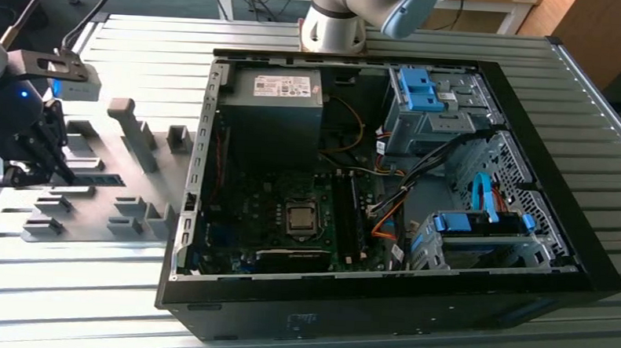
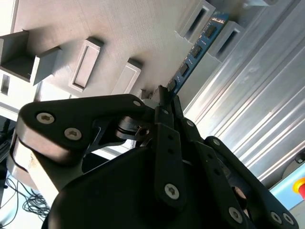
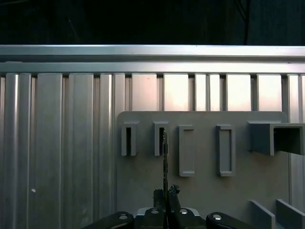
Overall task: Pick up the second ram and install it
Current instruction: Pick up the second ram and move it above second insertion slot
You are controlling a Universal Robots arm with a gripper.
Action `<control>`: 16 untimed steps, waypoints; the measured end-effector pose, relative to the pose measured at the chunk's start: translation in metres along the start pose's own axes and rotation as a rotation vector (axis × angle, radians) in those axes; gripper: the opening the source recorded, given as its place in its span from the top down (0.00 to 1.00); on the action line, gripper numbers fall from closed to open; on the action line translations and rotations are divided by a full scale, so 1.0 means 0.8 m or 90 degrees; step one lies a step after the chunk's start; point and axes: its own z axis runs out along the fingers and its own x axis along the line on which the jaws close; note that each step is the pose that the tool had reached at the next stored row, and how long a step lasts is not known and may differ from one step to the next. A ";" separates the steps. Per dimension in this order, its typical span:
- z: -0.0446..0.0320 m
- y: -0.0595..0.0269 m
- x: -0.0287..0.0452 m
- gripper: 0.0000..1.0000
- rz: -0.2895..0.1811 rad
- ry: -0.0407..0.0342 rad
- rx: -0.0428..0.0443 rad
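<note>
End effector (image 2: 164,94) tight on the second ram (image 2: 199,46) — over grey fixture plate (image 2: 128,24)

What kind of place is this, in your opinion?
Probably a robotics lab or test bench for computer assembly: an open computer case lies on a ribbed metal table, beside a grey holder plate, and a robot gripper holds a memory stick.

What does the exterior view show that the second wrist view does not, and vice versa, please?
Exterior view: the open case with its motherboard and blue drive bays, beside the fixture. Second wrist view: the ram close up, a blue board with dark chips, one end in the shut gripper. Both: the gripper, the grey fixture and the ribbed table.
</note>
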 end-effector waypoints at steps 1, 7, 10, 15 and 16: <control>-0.0015 0.000 0.0000 0.86 0.000 0.0000 0.0000; -0.0115 0.000 -0.0002 0.86 0.000 0.0000 0.0000; -0.0169 0.000 -0.0003 0.86 0.000 0.0000 0.0000; -0.0233 0.000 -0.0004 0.86 0.000 0.0000 0.0000; -0.0232 0.000 -0.0005 0.86 0.000 -0.0001 0.0001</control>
